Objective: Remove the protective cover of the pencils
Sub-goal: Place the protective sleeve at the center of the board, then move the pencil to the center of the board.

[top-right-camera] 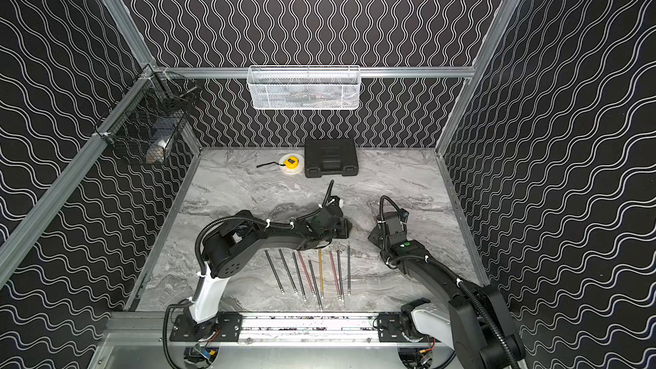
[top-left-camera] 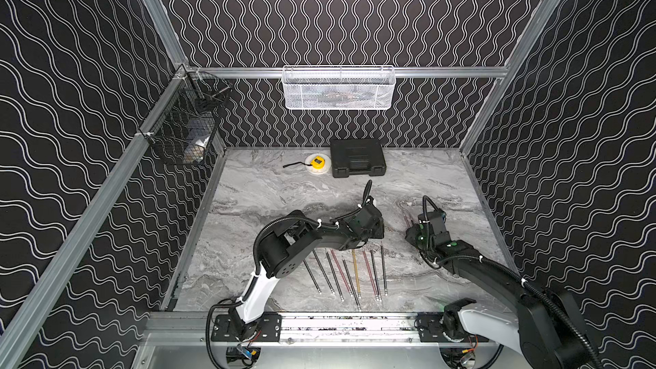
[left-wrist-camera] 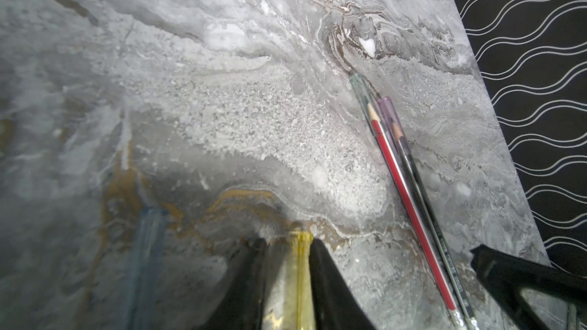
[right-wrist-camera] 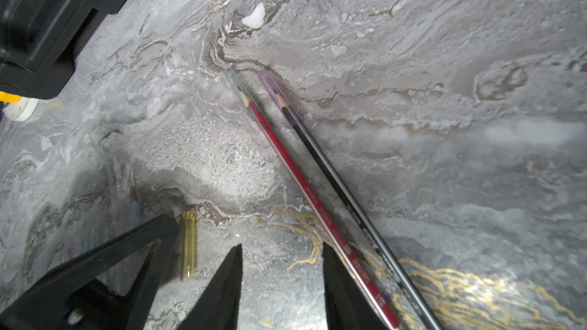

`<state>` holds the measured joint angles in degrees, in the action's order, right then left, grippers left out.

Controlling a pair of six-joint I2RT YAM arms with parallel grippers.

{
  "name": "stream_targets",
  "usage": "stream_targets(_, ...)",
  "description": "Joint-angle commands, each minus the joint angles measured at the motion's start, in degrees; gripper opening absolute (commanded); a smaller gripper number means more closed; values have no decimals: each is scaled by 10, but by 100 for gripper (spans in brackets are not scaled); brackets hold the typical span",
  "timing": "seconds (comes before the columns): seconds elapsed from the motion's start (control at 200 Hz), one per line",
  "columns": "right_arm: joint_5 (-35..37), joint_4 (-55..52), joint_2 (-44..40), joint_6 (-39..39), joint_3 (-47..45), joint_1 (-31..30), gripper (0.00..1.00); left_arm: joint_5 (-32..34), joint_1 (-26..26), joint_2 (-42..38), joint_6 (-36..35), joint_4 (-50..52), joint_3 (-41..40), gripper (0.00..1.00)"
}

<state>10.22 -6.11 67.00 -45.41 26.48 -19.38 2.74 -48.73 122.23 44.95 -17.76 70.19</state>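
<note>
The task looks mostly done. In both top views about nine pencils point(top-left-camera: 356, 271) lie in a row near the front of the counter point(top-left-camera: 266, 189). At that size no cover can be made out on them.

Two pencils remain capped, lying well apart from the row, beside the right tool point(right-wrist-camera: 282, 246). The red pencil point(right-wrist-camera: 305, 185) wears a greenish cover point(right-wrist-camera: 235, 82) and the black pencil point(right-wrist-camera: 333, 166) a purple cover point(right-wrist-camera: 270, 82). The right tool is spread and empty, and the red pencil runs just beside one of its fingers.

A pulled-off yellow cover point(left-wrist-camera: 300, 268) sits between the fingers of the left tool point(left-wrist-camera: 288, 246). From the right wrist view it seems to lie flat on the counter. The pictures do not settle whether the tool pinches it or has let go. A blurred blue cover point(left-wrist-camera: 146, 249) lies nearby.

What is left, then, is to set the yellow cover down and strip the last two pencils.
</note>
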Motion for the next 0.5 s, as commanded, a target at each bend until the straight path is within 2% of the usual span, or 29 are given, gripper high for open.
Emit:
stream_targets(0.0, 5, -6, 19, -3, 7, 5, 42, 14, 1, -4, -1, 69, -10, 29)
stream_targets(0.31, -19, 13, 61, 2, 11, 11, 42, 17, 2, -44, -3, 67, -32, 29)
stream_targets(0.495, -56, 16, 80, 14, 12, 11, 37, 19, 2, -79, -4, 60, -54, 29)
